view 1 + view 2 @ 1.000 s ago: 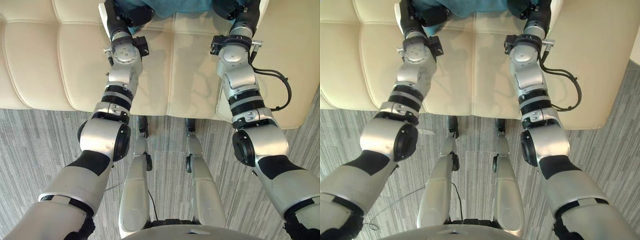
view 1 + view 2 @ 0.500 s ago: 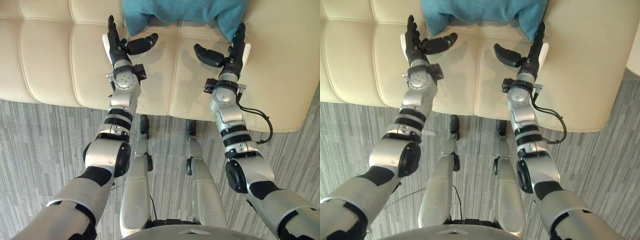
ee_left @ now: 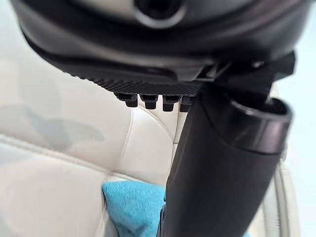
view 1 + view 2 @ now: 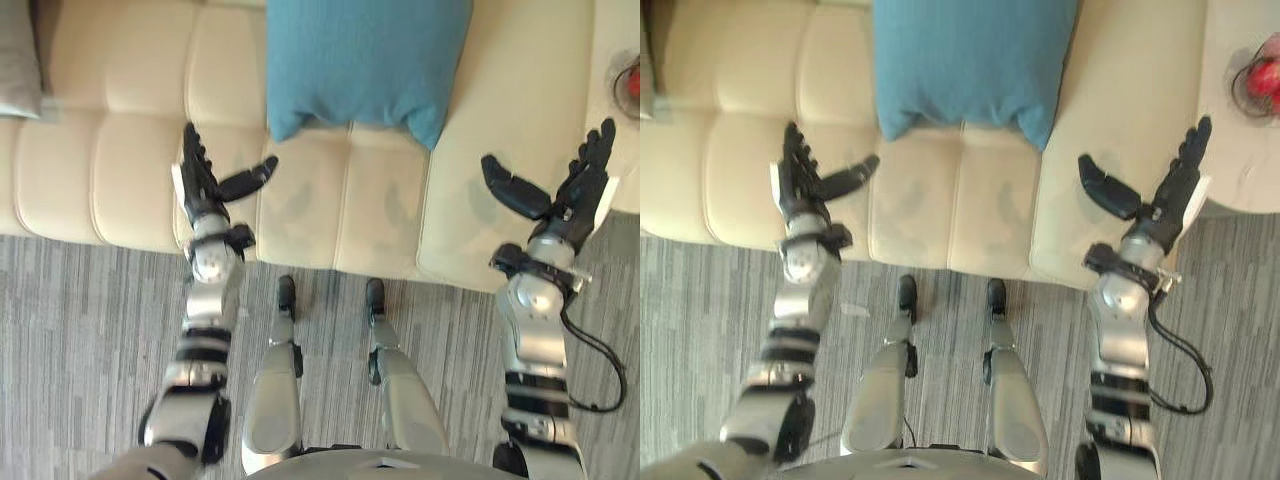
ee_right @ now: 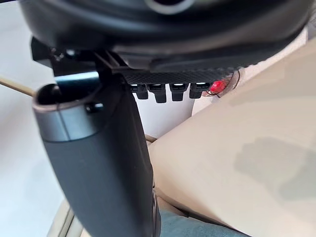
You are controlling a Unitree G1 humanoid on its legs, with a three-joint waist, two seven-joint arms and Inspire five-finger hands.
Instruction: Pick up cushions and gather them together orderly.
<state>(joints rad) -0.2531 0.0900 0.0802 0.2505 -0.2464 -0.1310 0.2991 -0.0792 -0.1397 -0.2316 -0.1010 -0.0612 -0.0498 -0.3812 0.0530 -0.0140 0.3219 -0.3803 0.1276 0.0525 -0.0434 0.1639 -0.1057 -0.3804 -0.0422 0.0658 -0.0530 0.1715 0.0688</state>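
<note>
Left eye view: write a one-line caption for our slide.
Open left hand and open right hand hover over a cream sofa, neither touching the blue cushion.

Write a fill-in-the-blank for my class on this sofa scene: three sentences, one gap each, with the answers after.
1. The cushion on the sofa is ____ in colour.
2. The left hand and the right hand, both open, hold ____.
3. The red object sits on the robot's ____ side.
Answers: blue; nothing; right.
</note>
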